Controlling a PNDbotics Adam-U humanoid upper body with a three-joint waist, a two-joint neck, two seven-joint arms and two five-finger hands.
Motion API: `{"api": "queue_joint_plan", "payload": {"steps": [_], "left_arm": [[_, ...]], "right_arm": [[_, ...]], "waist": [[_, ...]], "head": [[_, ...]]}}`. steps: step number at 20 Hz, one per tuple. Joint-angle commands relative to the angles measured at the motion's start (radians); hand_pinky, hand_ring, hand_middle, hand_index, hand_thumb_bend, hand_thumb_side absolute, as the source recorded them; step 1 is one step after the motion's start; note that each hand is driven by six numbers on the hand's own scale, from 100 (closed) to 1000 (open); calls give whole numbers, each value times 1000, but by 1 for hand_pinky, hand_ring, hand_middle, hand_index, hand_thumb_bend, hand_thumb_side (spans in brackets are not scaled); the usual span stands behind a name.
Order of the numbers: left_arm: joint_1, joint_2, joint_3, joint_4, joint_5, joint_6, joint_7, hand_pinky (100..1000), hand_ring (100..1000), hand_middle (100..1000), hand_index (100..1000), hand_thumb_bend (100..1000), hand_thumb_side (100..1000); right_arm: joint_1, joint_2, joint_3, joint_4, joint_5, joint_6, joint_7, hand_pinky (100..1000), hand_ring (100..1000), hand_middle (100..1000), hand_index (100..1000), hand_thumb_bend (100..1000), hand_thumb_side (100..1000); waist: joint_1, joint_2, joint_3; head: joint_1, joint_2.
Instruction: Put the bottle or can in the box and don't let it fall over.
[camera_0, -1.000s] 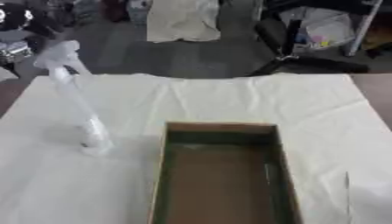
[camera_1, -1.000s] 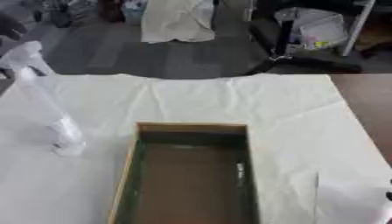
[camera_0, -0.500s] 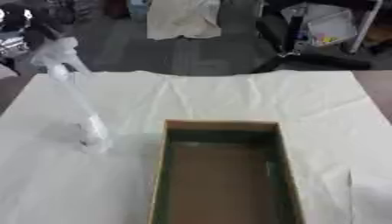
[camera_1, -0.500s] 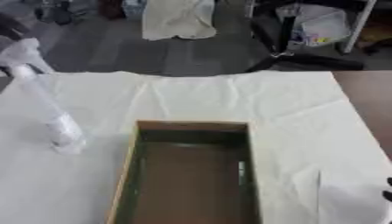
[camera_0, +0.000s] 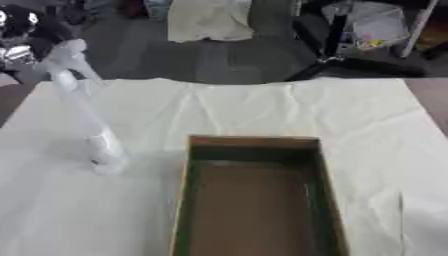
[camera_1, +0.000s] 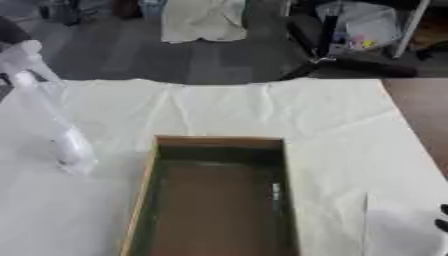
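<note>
A tall white bottle was seen near the tabletop's left edge, beside the box. The left hand was seen at its top; whether its fingers were clamped could not be told.

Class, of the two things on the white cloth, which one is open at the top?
The brown box, right of the tall white bottle: you can see down onto its floor and green inner walls. The bottle stands upright.

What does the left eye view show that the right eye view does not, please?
Only the left eye view clearly shows the black-and-silver left hand beside the spray bottle's head; the right eye view has just a dark sliver there. Only the right eye view shows dark bits of the right hand at its lower right edge. Both show the white spray bottle standing left of the open box.
</note>
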Motion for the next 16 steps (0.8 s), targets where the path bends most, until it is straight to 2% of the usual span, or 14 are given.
{"api": "queue_joint_plan", "payload": {"steps": [1, 16], "left_arm": [[-14, 19, 8, -2, -8, 1, 13, 912, 820, 797, 861, 100, 680], [-13, 7, 4, 14, -22, 1, 38, 881, 773, 754, 816, 100, 523]], "right_arm": [[-2, -4, -1, -12, 0, 6, -1, 738, 798, 802, 725, 100, 803], [-7, 11, 3, -12, -1, 16, -1, 738, 799, 803, 724, 100, 810]], "waist": [[0, -17, -1], [-1, -15, -6]], "head": [[4, -11], [1, -8]]}}
